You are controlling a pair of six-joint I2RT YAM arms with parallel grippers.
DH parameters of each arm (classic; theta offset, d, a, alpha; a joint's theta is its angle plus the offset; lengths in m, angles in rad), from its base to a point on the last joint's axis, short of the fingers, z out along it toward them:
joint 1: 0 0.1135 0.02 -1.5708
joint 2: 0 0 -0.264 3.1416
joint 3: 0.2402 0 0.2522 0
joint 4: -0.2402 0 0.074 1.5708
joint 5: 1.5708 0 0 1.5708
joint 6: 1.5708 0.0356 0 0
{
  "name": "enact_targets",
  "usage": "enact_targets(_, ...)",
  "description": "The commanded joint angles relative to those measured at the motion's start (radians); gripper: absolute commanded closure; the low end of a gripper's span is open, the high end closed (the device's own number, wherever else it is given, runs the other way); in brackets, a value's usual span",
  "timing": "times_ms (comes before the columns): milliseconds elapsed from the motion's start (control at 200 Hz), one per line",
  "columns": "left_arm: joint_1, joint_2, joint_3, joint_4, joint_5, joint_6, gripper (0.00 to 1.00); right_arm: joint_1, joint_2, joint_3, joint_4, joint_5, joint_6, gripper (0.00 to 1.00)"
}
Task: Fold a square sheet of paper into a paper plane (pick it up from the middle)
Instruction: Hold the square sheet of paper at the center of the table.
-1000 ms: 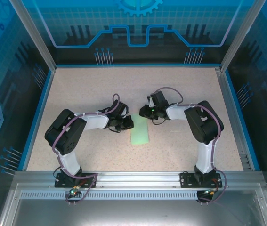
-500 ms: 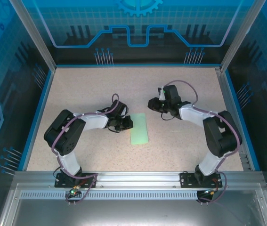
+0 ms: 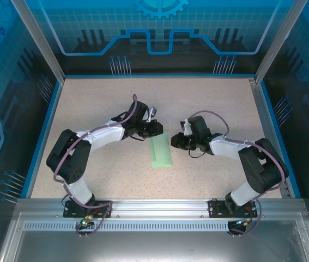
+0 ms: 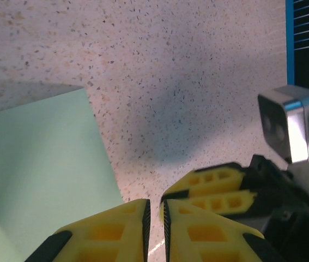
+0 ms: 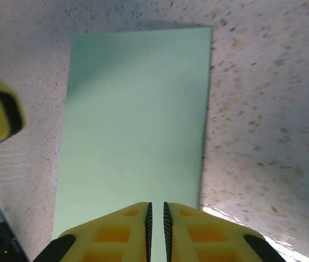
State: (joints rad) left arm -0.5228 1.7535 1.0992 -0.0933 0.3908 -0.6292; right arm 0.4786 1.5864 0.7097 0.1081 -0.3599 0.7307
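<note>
The left hand (image 4: pixel 155 210) and right hand (image 5: pixel 156 207) each hold nothing, fingers almost touching, while the sheet of paper (image 5: pixel 138 125) lies flat on the desk (image 5: pixel 263 109) between them as a narrow rectangle, likely so closed tips can press its crease.

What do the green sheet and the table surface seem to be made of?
Green sheet: probably thin matte paper; it lies flat with crisp straight edges.
Table surface: apparently a beige stone-look laminate or composite, with fine dark flecks and a somewhat glossy finish.

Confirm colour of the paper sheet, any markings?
The paper sheet is plain pale mint green, unmarked; right wrist view shows it best.
</note>
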Motion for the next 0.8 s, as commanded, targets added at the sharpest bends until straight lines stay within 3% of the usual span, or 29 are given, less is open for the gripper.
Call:
enact_targets(0, -0.012, 0.057, 0.057, -0.017, 0.041, -0.009, 0.82, 0.035, 0.063, 0.029, 0.041, -0.024, 0.025, 0.85)
enact_targets(380, -0.017, 0.187, 0.142, -0.030, 0.013, -0.015, 0.88, 0.067, 0.180, 0.059, 0.059, -0.013, 0.046, 0.87)
enact_targets(795, -0.017, 0.280, 0.151, 0.015, 0.048, -0.028, 0.92, 0.052, 0.148, 0.047, 0.062, -0.030, 0.038, 0.87)
